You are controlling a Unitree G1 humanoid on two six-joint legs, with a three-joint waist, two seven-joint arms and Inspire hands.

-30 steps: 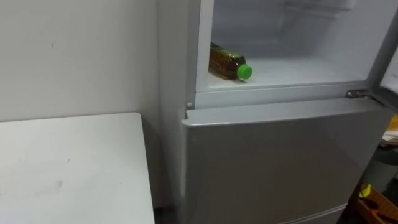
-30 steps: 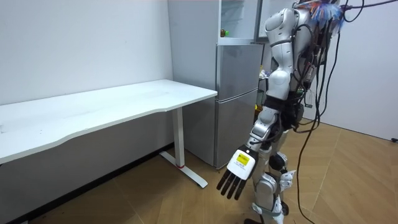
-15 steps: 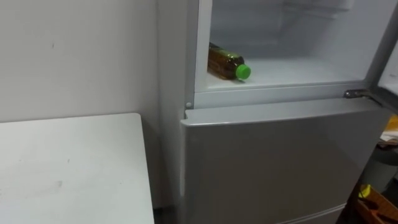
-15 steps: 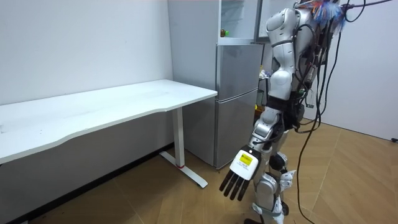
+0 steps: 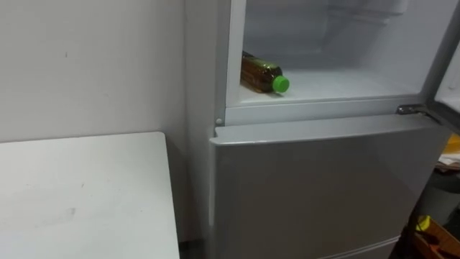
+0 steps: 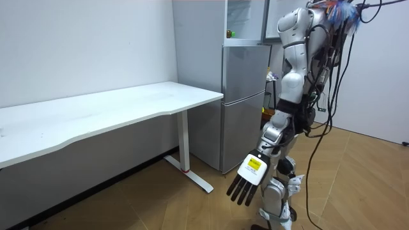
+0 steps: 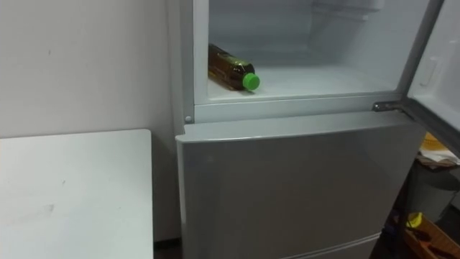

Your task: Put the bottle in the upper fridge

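A brown bottle (image 5: 262,74) with a green cap lies on its side on the floor of the open upper fridge compartment (image 5: 345,79), near its left wall, cap pointing outward. Its cap shows as a green dot (image 6: 229,33) in the room view. I stand upright in front of the fridge (image 6: 243,102). My left hand (image 6: 248,179) hangs low beside my leg, fingers straight and holding nothing.
The upper fridge door (image 5: 449,65) stands open at the right, by its hinge (image 5: 411,108). The lower door (image 5: 323,187) is closed. A white table (image 5: 79,194) adjoins the fridge on the left, against the wall. Orange items (image 5: 431,230) lie low at the right.
My upper body has drifted slightly toward the room view's right and the eye views shifted a little. The bottle lies where it was.
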